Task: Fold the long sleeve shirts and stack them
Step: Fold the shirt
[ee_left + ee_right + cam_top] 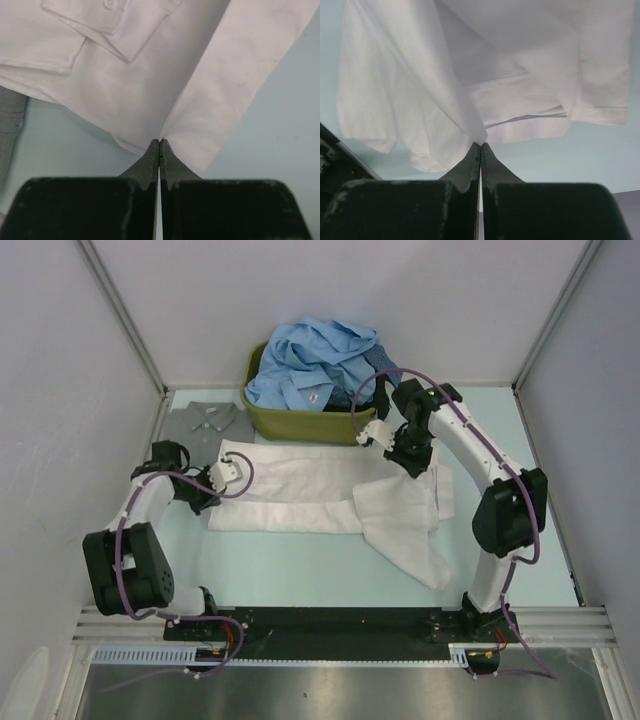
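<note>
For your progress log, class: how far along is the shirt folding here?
Done: a grey shirt looks folded beside the olive tub. In hand: left pincer and right pincer pinch the white shirt, partly folded. Left: blue shirts heaped in the tub.

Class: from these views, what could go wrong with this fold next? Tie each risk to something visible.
Both the left gripper and right gripper pinch the white shirt only at their tips; it may slip out. The right gripper sits beside the olive tub and could snag the blue shirts. The grey shirt by the left gripper might get dragged.
</note>
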Controlling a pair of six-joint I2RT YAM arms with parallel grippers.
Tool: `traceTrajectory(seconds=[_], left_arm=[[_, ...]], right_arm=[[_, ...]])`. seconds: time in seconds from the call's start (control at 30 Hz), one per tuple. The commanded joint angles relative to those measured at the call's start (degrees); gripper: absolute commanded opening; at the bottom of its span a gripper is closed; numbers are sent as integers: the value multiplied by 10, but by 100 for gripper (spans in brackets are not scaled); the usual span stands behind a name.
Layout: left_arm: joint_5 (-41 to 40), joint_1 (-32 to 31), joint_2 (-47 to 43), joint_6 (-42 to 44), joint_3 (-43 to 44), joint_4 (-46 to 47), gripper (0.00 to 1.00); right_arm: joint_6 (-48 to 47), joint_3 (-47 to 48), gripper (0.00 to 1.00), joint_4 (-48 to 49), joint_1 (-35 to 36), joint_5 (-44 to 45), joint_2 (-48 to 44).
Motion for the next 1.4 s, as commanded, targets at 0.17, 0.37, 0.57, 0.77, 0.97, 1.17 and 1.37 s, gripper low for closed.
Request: traceTrajectory(seconds=[0.17, 0.37, 0.57, 0.77, 0.97, 1.17, 1.37], left_arm=[[-21, -31, 57, -81, 43, 62, 0], [-28, -53, 80, -94, 56, 68, 1], [-62, -64, 111, -113, 65, 95, 0], [-83, -60, 115, -105, 67, 101, 0], [-85, -60, 128, -118, 75, 117, 0], [-97, -61, 143, -141, 73, 141, 0], [-106, -66, 151, -161, 67, 166, 0]], right_arm=[[-46, 112, 0, -96, -24, 19, 96], [-53, 73, 0, -96, -24, 16, 91], [-48, 49, 0, -83, -38, 12, 95], [-41, 91, 0, -78, -53, 12, 126], [-39, 85, 0, -49, -57, 15, 138], [-20, 101, 0, -25, -56, 26, 151], [-5, 95, 0, 16, -57, 41, 156]])
